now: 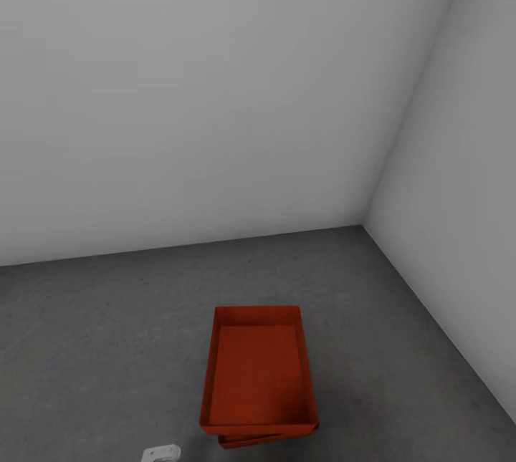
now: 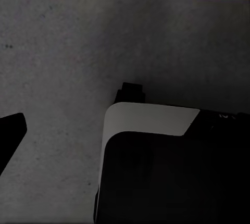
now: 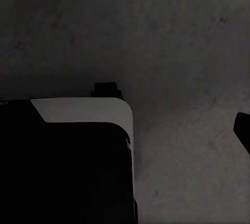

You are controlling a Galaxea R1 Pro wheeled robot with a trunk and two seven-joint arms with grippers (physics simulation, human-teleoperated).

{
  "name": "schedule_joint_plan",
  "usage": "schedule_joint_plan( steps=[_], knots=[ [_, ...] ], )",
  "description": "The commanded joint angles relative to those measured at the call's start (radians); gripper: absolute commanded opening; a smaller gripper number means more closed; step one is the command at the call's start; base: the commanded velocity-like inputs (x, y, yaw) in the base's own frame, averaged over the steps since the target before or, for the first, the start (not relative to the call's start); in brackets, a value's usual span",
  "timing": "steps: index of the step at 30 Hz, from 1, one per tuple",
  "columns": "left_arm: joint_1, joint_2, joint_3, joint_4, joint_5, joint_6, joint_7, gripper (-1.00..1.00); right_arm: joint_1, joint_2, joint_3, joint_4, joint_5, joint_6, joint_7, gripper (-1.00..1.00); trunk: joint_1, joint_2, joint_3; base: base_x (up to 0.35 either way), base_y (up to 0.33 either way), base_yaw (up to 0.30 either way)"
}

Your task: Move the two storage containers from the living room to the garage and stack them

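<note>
Two orange-red storage containers are sitting stacked on the dark grey concrete floor: the upper container is lying on the lower container, whose edge is peeking out beneath. Two pale grey walls, the back wall and the side wall, are meeting at one corner.

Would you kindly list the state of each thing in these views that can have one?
Upper storage container: open-topped, empty, upright, stacked on the other one, slightly askew to it.
Lower storage container: under the upper one, on the concrete floor, only a front edge showing.
Left gripper: one dark fingertip at the frame edge, holding nothing visible; open or shut cannot be told.
Right gripper: one dark fingertip at the frame edge; open or shut cannot be told.
</note>
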Motion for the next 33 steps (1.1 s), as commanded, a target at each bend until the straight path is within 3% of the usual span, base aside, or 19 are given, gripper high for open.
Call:
schedule_joint_plan(
  steps=[1,6,14,22,33],
  knots=[
    [0.000,-0.001,0.001,0.000,0.011,0.003,0.003,1.00,-0.001,0.001,0.008,0.003,-0.009,-0.005,-0.001,1.00,0.000,-0.001,0.001,0.000,0.000,0.000],
    [0.003,-0.003,0.001,0.000,0.013,0.003,0.003,1.00,0.000,0.001,0.008,0.003,-0.012,-0.004,0.001,1.00,0.000,-0.001,0.009,0.000,0.000,0.000],
    [0.052,-0.006,0.001,0.000,0.010,0.001,-0.001,1.00,0.025,0.002,0.008,0.003,-0.003,-0.003,0.004,1.00,0.000,-0.001,0.021,0.000,0.000,0.000],
    [0.086,-0.005,0.001,0.000,0.012,-0.011,-0.096,1.00,0.089,0.005,0.010,0.003,0.000,-0.003,0.038,1.00,0.000,-0.001,0.033,0.000,0.000,-0.046],
    [0.089,0.000,0.001,0.000,0.013,-0.023,-0.101,1.00,0.119,0.022,0.011,0.003,0.002,-0.005,0.041,1.00,0.000,-0.001,0.051,0.000,0.000,-0.068]
  ],
)
